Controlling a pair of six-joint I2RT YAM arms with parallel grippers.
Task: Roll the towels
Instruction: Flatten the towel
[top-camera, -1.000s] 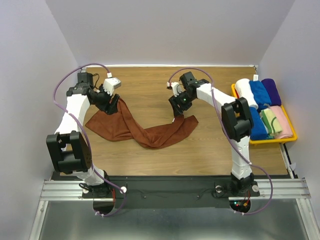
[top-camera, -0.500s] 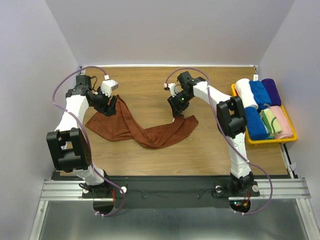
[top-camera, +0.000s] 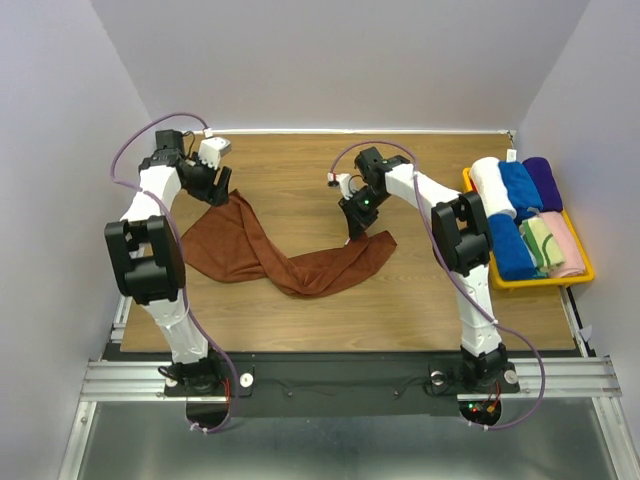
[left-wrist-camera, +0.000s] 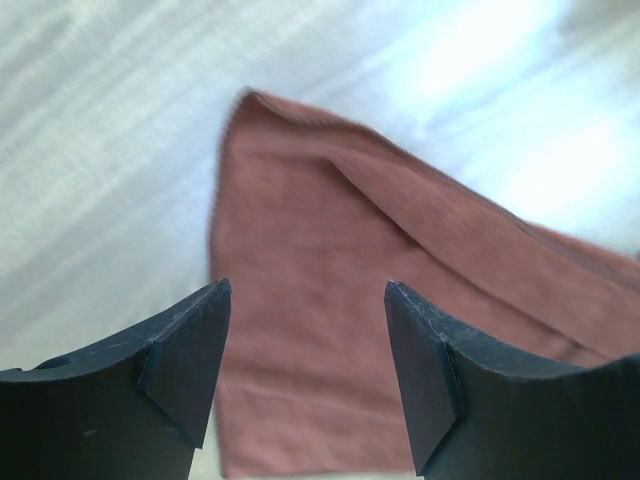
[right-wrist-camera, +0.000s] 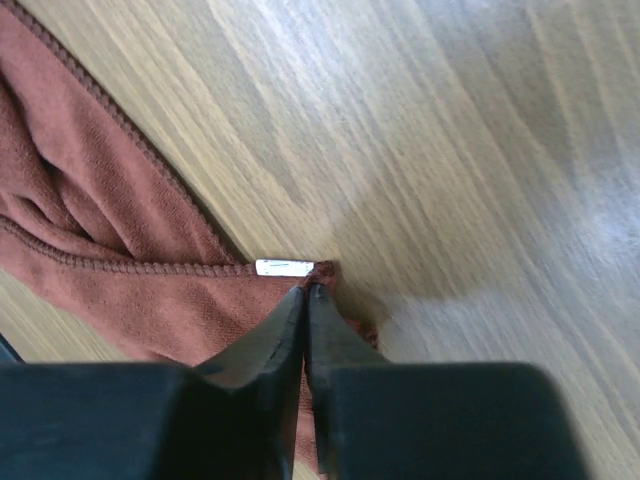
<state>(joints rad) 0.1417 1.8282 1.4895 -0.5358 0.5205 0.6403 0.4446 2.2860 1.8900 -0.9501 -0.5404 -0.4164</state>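
The rust-brown towel (top-camera: 285, 262) lies crumpled in a long band across the wooden table. My right gripper (top-camera: 352, 228) is shut on its far right corner. In the right wrist view the closed tips (right-wrist-camera: 306, 292) pinch the hem of the towel (right-wrist-camera: 100, 230) beside a small white label (right-wrist-camera: 284, 267). My left gripper (top-camera: 217, 188) hovers open over the towel's far left corner. In the left wrist view the towel (left-wrist-camera: 300, 220) lies flat below the spread gripper (left-wrist-camera: 306, 290), which holds nothing. A cream-and-green towel (top-camera: 542, 243) sits rolled in the tray.
An orange tray (top-camera: 580, 276) at the right edge holds rolled towels: white (top-camera: 490, 180), blue (top-camera: 520, 188), purple (top-camera: 545, 180) and pink (top-camera: 566, 250). Walls close in the table at the back and on both sides. The arm bases stand at the near edge.
My right gripper has closed on the towel's right corner. The left arm has swung back toward the far left, and its gripper has stayed open.
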